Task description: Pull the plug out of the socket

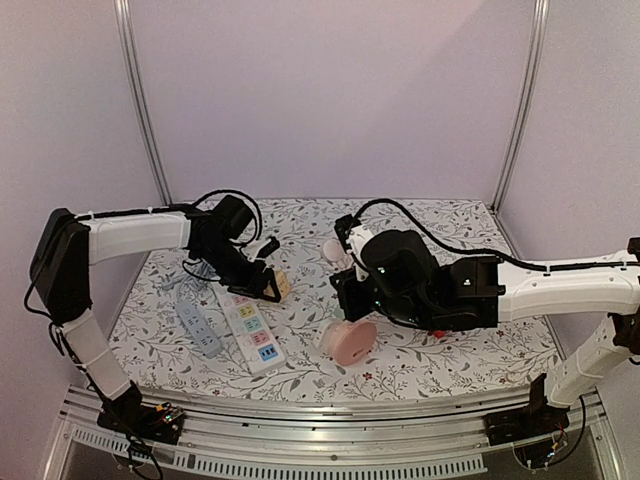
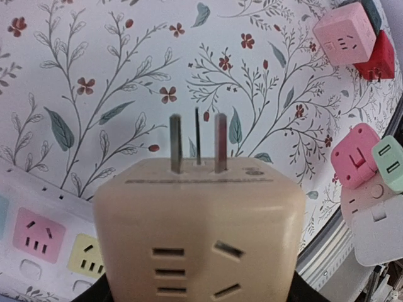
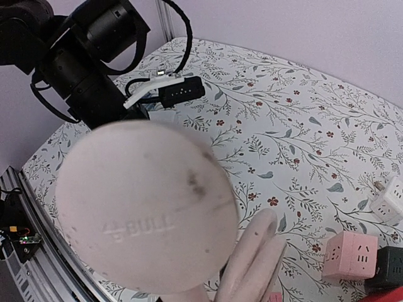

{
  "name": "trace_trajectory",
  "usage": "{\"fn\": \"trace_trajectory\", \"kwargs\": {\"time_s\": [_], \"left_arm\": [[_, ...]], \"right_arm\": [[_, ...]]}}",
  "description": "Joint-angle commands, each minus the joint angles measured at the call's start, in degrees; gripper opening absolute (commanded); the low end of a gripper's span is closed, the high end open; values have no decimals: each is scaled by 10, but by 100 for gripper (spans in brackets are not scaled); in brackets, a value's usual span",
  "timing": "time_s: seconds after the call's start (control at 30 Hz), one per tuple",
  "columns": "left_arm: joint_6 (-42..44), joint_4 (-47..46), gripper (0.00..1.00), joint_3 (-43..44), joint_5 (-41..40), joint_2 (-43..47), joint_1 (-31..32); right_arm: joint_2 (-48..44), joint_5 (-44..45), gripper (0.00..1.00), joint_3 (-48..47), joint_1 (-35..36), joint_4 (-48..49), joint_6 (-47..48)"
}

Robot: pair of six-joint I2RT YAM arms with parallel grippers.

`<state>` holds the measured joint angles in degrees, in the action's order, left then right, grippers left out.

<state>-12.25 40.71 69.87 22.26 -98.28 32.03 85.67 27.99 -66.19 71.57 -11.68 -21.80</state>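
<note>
Item: your left gripper [image 1: 262, 283] clamped the beige cube plug [image 2: 200, 229] (prongs bare) just beside the white socket strip [image 1: 250, 335], not in it; your right gripper [image 1: 342, 310] was closed near the round pink disc [image 1: 348, 342].

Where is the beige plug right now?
In the top view, left of centre, the beige plug is clamped in the left gripper, beside the far end of the white power strip; the left wrist view shows its prongs bare.
</note>
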Motion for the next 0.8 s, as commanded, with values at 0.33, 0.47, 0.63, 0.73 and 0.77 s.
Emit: {"fn": "trace_trajectory", "kwargs": {"time_s": [0.33, 0.47, 0.63, 0.73, 0.77], "left_arm": [[-3, 7, 88, 30, -11, -34, -24], [-5, 0, 90, 27, -10, -16, -25], [-7, -34, 97, 10, 13, 33, -25], [-8, -65, 97, -7, 35, 77, -24], [-10, -75, 97, -13, 39, 91, -24]], "right_arm": [[6, 43, 0, 4, -2, 57, 15], [14, 46, 0, -3, -11, 57, 12], [20, 42, 0, -15, -23, 61, 8], [28, 38, 0, -28, -29, 77, 9], [30, 34, 0, -31, -32, 89, 12]]}}
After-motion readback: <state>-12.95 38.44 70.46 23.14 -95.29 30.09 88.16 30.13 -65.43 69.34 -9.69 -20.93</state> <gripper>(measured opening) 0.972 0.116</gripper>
